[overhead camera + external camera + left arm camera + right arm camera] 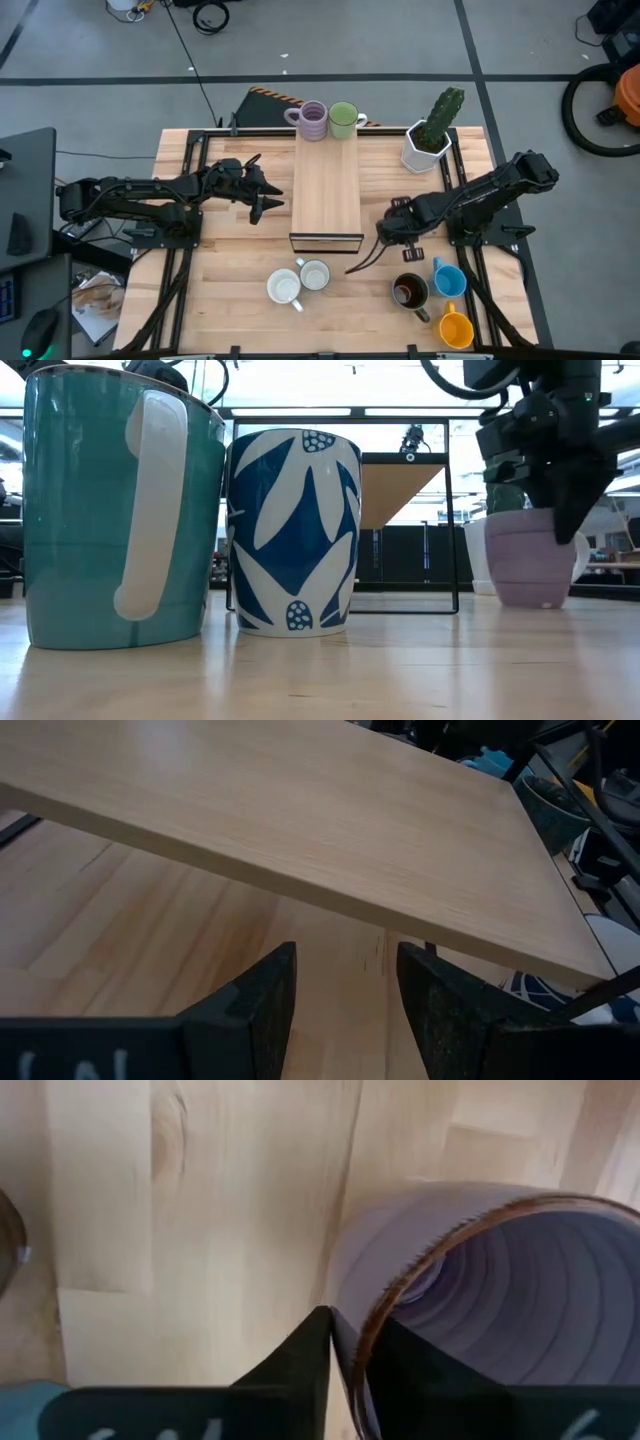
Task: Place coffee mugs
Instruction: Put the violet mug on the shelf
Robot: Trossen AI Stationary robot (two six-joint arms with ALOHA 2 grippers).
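A: Where's our right gripper [345, 1345] at?

B: We're seeing it opening around the rim of a lilac mug [500, 1295], sitting on the table [230, 260] at about 4 o'clock from the wooden shelf [326, 190].

A: And the left gripper [340, 1005]?

B: Fingers spread, nothing in them, at the shelf's 9 o'clock.

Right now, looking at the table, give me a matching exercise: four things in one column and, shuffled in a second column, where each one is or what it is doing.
Things:
1. green mug
2. orange mug
3. cactus pot
4. right gripper

Places or states:
A. opening around the wall of the near lilac mug
B. near edge of the table, by the blue mug
C. next to the far lilac mug
D. far side, right of the wooden shelf

Pairs: 1-C, 2-B, 3-D, 4-A
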